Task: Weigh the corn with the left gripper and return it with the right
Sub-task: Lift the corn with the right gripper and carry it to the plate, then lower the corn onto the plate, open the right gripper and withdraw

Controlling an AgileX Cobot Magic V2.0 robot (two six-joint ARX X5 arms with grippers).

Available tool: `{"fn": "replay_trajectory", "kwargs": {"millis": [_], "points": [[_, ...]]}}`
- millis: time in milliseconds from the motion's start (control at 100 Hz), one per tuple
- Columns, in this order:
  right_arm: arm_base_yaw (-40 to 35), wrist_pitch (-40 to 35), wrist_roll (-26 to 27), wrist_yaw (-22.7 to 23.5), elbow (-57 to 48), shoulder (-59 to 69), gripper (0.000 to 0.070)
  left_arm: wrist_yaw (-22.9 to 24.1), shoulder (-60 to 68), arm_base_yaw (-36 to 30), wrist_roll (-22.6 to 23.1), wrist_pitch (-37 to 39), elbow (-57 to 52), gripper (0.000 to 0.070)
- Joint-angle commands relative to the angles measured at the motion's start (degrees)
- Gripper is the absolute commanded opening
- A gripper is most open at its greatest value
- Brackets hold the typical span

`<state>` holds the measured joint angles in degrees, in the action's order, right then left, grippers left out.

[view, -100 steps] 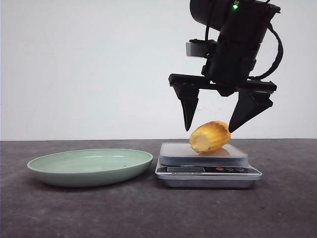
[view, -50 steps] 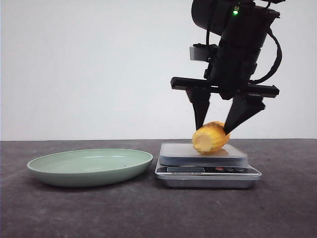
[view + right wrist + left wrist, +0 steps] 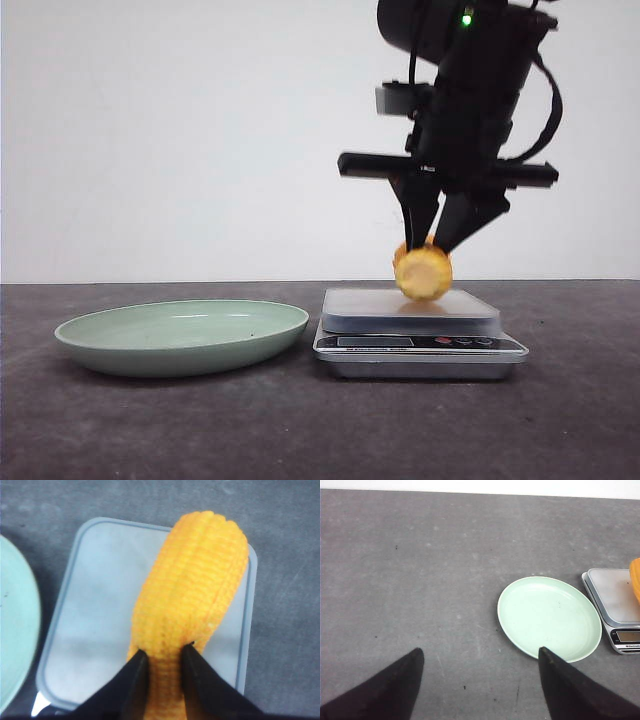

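Since a second ago the right gripper (image 3: 432,243) has closed onto the corn (image 3: 423,273). Corn pinched over the scale (image 3: 420,330). Left gripper (image 3: 480,677) spread wide, holding nothing.

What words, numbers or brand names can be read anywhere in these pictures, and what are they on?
None can be read.
Scale: its display is a blank grey strip in the front view, no digits visible.
Scale, left wrist view: a tiny line of print sits under the display, too small and blurred to read.
Scale buttons: no legible marks.
Corn, plate, right gripper: no lettering visible.
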<state>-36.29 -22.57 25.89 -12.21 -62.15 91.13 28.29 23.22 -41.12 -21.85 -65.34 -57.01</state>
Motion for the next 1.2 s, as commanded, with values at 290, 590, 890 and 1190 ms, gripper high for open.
{"fn": "replay_trajectory", "kwargs": {"millis": [290,590,890,1190], "points": [[-9.62,5.01,-2.34,0.11,-9.64,-4.70,0.0006,0.68,0.11,-0.42,0.20,0.59,-0.57,0.0434],[-15.96,14.34,-0.63,-0.17,-9.99,1.09,0.0005,0.59,0.11,-0.42,-0.44,0.26,-0.57,0.0434],[-16.76,16.50,-0.57,1.05,-10.88,12.52,0.0005,0.61,0.11,-0.42,-0.59,0.72,-0.57,0.0434],[-15.85,11.96,-1.01,4.59,-17.42,21.05,0.0005,0.61,0.11,-0.42,-1.11,0.46,-0.57,0.0434]]}}
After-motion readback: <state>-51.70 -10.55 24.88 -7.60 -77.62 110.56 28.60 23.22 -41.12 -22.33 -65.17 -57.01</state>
